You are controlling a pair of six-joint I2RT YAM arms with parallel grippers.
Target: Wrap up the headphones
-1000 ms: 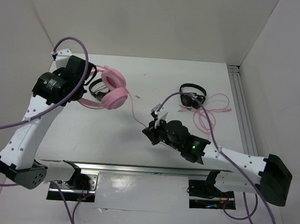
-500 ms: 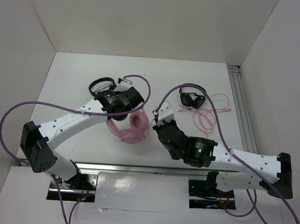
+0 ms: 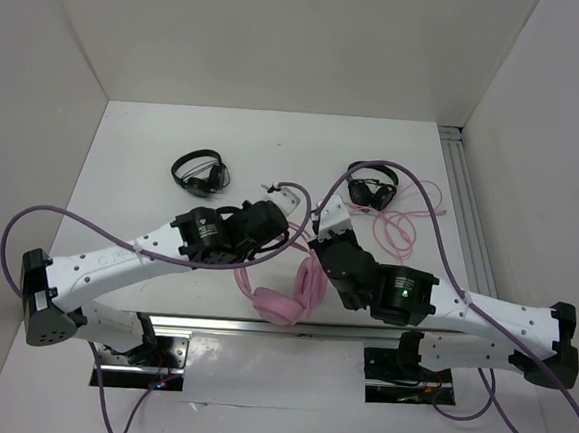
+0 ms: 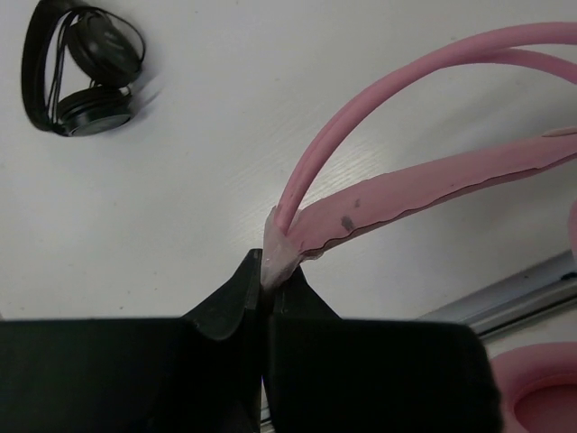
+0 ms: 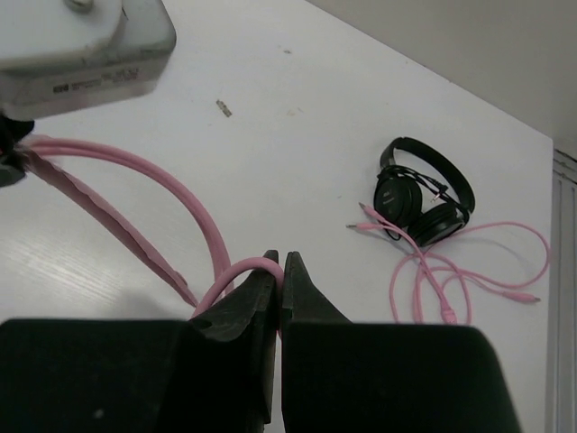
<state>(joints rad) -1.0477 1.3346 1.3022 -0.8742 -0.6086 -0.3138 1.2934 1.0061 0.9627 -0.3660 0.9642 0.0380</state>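
Observation:
The pink headphones (image 3: 281,302) hang near the table's front edge between the two arms, earcups low. My left gripper (image 4: 268,271) is shut on one end of the thin pink headband (image 4: 406,176), which arches away to the right; part of an earcup (image 4: 541,397) shows at the lower right. My right gripper (image 5: 281,263) is shut on a loop of the pink cable (image 5: 230,272) just beside the headband (image 5: 108,216). The rest of the cable lies in a loose coil (image 3: 401,223) at the right.
Two small black headphones lie on the table, one at the back left (image 3: 198,170), one at the back right (image 3: 370,191) touching the pink coil. A metal rail (image 3: 261,327) runs along the near edge. White walls enclose the table.
My left arm has swung from the far left to the near middle, carrying the pink headphones with it. My right gripper has risen and turned, staying shut on the cable.

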